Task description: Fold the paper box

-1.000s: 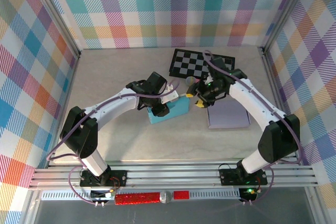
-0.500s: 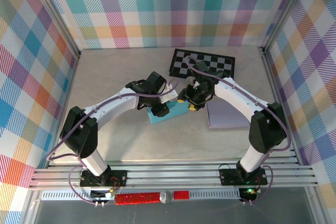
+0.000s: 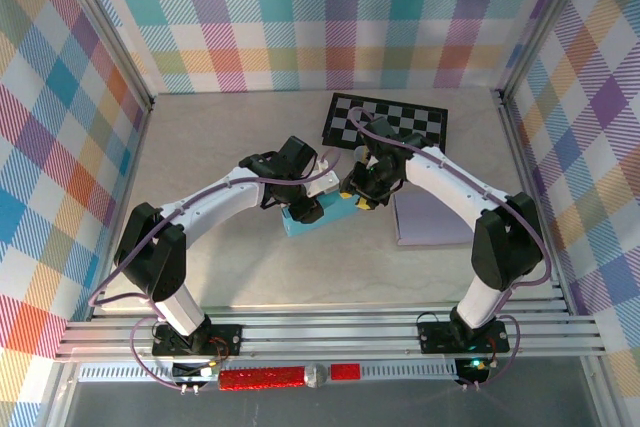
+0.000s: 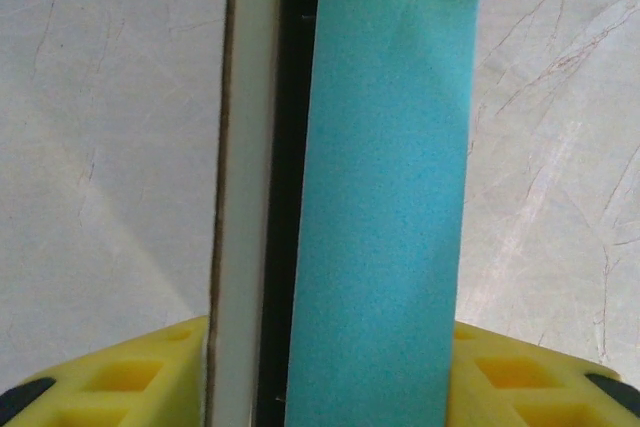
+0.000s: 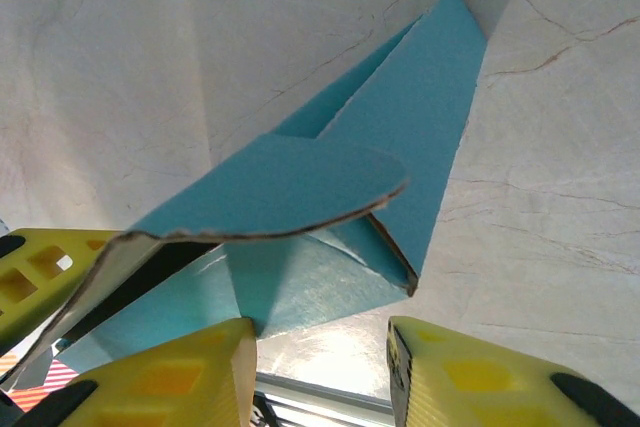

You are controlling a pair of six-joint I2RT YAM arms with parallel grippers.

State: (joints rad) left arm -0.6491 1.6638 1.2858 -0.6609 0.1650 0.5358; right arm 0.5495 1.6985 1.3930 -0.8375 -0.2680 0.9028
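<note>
The teal paper box lies mid-table, partly folded. My left gripper is shut across it; in the left wrist view the box's teal panel and white inner edge run between the gripper's two yellow fingers. My right gripper sits at the box's right end. In the right wrist view its jaws stand open with bare table between them. A rounded teal flap sticks out just above, and the left finger is by the box's lower edge.
A black-and-white checkered mat lies behind the box. A flat lavender sheet rests to its right, under the right arm. Plaid walls close in the table on three sides.
My right gripper has moved left to the box's right end and its jaws have narrowed. The left gripper has stayed clamped on the box.
</note>
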